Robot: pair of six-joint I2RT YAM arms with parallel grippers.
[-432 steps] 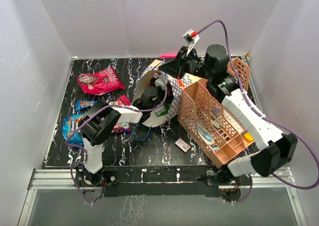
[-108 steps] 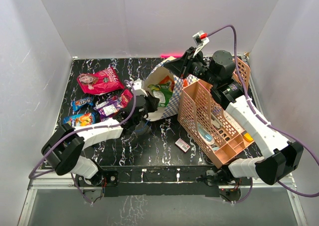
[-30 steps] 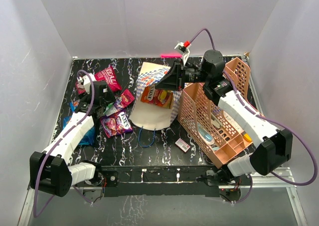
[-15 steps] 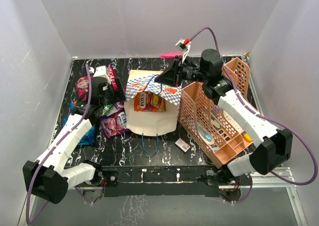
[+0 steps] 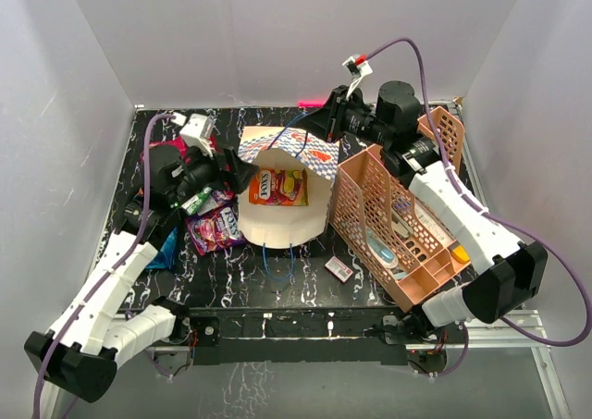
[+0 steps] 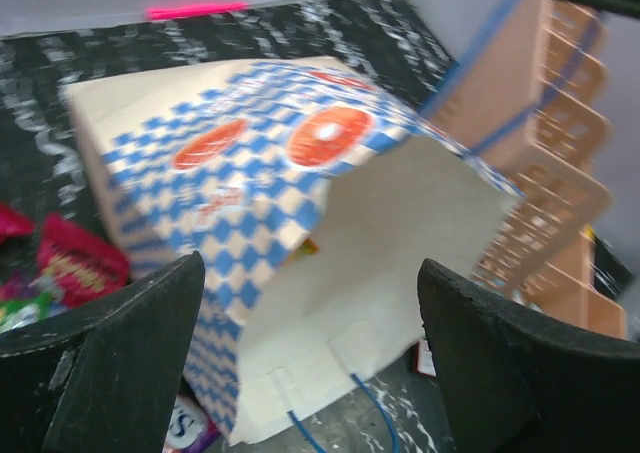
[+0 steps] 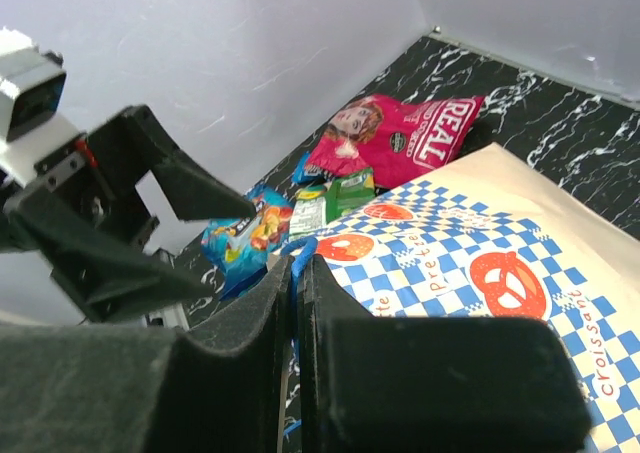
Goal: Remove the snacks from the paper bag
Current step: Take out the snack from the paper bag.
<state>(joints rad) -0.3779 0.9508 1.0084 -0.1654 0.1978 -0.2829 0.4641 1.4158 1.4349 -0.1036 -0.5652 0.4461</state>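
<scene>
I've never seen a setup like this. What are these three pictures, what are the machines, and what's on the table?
Two robot arms bolted to a table. One picture looks down from above; the others come from cameras on each wrist. The right hand pinches the checkered paper bag by its blue cord; an orange snack packet lies inside. The left hand is open and empty, facing the bag. More snacks lie left, a peach rack right.

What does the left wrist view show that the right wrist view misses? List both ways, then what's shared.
Left wrist only: the white inside of the blue-and-white checkered paper bag and the peach perforated plastic rack. Right wrist only: the pink-red glossy snack bag printed REAL. Both: that paper bag and its blue cord handle, which the right claw pinches.
</scene>
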